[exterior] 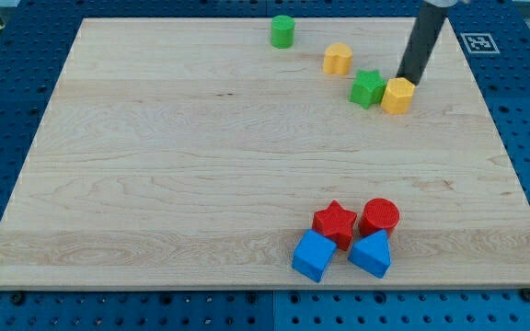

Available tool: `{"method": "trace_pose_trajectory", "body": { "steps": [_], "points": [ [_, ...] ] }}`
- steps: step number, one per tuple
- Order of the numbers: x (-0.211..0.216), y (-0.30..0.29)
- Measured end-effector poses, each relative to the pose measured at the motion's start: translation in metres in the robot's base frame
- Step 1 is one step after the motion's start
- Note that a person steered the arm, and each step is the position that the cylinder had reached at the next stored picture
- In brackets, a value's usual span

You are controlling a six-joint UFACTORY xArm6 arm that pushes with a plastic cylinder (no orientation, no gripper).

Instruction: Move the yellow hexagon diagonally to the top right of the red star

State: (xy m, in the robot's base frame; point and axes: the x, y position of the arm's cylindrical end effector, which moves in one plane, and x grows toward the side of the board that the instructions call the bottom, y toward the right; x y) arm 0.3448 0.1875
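Arm: the dark rod comes down from the view's top right, tilted slightly, with its upper part cut off by the frame edge.
My tip [409, 79]: it sits at the upper edge of the yellow hexagon [397, 95], touching it or just beside it; which of the two cannot be told.
Fingers: the arm has none, only the straight rod, so nothing is open, closed or gripped.
Yellow hexagon: it lies in the upper right part of the table [155, 184], directly below my tip, with the green star [367, 88] against its left side.
Green star: it stands between the hexagon on its right and a second yellow block [338, 59] up and to its left, apart from that second block.
Second yellow block: rounded in outline, its exact shape is hard to make out; it lies near the view's top, right of centre.
Green cylinder [282, 31]: it stands alone close to the table's top edge, left of the second yellow block.
Red star [335, 222]: it lies low on the table, right of centre, well apart from the yellow hexagon, which is far above it and somewhat to the right.
Red cylinder [379, 217]: just beside the red star, on its right.
Blue cube [314, 256]: below and left of the red star, touching it.
Blue block [371, 254]: a wedge-like shape, below the red cylinder and right of the blue cube.
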Motion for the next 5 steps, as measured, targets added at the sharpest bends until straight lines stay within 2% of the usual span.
{"method": "trace_pose_trajectory", "body": {
  "steps": [2, 3, 4, 5],
  "points": [
    [0.071, -0.003],
    [0.039, -0.005],
    [0.038, -0.032],
    [0.086, -0.038]
  ]
}}
